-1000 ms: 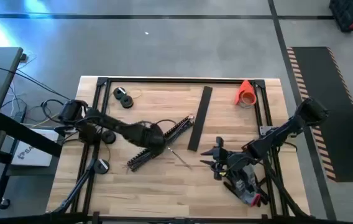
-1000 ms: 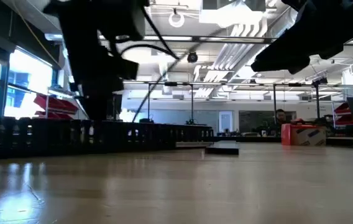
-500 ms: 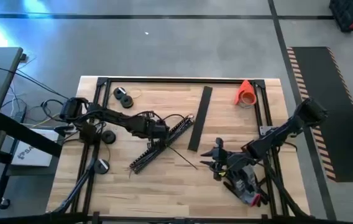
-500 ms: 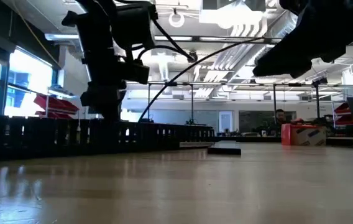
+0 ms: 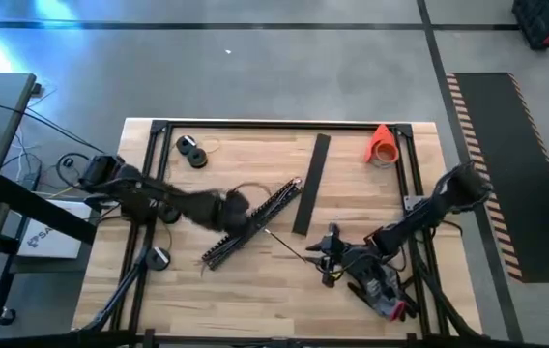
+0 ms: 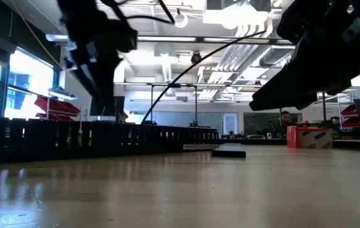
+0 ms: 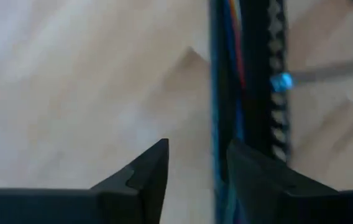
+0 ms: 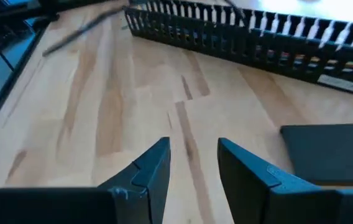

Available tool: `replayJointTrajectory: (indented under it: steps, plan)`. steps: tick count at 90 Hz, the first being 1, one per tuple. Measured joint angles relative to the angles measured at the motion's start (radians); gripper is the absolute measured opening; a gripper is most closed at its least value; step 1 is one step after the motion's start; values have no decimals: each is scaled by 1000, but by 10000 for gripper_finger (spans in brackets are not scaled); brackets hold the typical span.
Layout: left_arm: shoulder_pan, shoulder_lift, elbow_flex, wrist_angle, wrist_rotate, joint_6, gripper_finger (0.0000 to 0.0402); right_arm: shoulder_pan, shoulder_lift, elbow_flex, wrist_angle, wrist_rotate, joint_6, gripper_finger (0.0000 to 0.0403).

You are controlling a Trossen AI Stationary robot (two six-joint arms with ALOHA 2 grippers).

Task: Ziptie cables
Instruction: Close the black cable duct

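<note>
The left gripper (image 7: 196,163) hangs over the slotted bar (image 5: 250,224) (fingers a little apart, holding nothing), and the right gripper (image 8: 193,158) waits near the bench (image 5: 255,290) front, fingers apart and empty too.

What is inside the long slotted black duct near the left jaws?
Coloured wires, blue and red, run along inside the duct, seen past the left gripper, whose jaws are open. The duct's walls hide how many wires there are and where they end.

Since a second ago your left gripper (image 5: 239,218) has stayed over the slotted black bar (image 5: 251,223), while your right gripper (image 5: 327,253) has moved left toward the thin wire (image 5: 289,246), with its fingers apart.
</note>
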Motion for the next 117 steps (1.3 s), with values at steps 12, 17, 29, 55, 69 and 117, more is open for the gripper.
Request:
replayJointTrajectory:
  steps: [12, 17, 29, 55, 69, 117]
  plan:
    - [-79, 3, -53, 97, -9, -112, 163, 12, 30, 0, 81, 0, 1, 119]
    - [-95, 4, -73, 121, -5, -132, 163, 14, 31, 0, 102, 0, 2, 125]
    - [-99, 3, -125, 169, -4, -127, 154, 13, 29, 0, 167, -2, 4, 160]
    - [3, 3, -186, 215, 42, 175, 82, -8, 28, 0, 175, -13, -71, 253]
    - [81, 3, -192, 216, 24, 386, 28, -56, 28, 0, 167, -14, -126, 263]
    - [154, -4, -192, 208, -33, 575, 30, -233, -10, 0, -6, -61, -101, 264]
